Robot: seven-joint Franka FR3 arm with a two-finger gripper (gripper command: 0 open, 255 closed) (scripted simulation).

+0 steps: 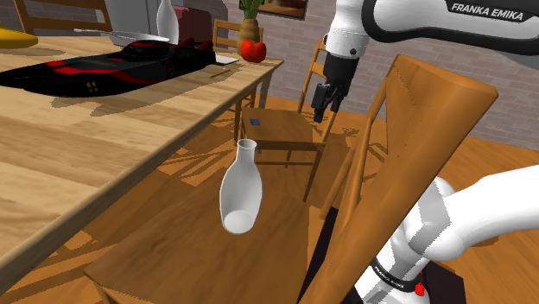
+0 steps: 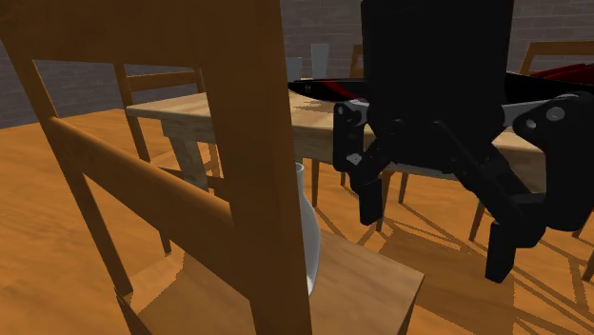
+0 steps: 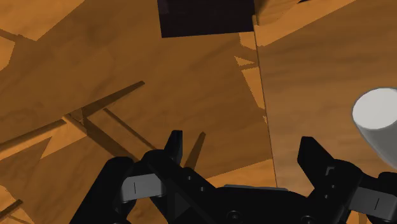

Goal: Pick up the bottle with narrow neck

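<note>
The narrow-necked bottle (image 1: 241, 188) is white and stands on a wooden chair seat (image 1: 173, 250) beside the table. In the second exterior view the bottle (image 2: 307, 228) is partly hidden behind a chair back. My black gripper (image 1: 321, 110) hangs in the air above and beyond the bottle, toward the shoulder view's right, over a farther chair. Its fingers stand apart with nothing between them, as the wrist view's gripper (image 3: 242, 149) and the second exterior view's gripper (image 2: 435, 228) both show. The bottle's white end (image 3: 380, 118) sits outside one finger, clear of it.
A long wooden table (image 1: 78, 147) carries a black-and-red object (image 1: 112, 65), a white vase (image 1: 168, 22) and a red apple (image 1: 253, 50). A tall chair back (image 1: 406, 164) rises close to the arm. A small blue item (image 1: 256, 122) lies on the far chair.
</note>
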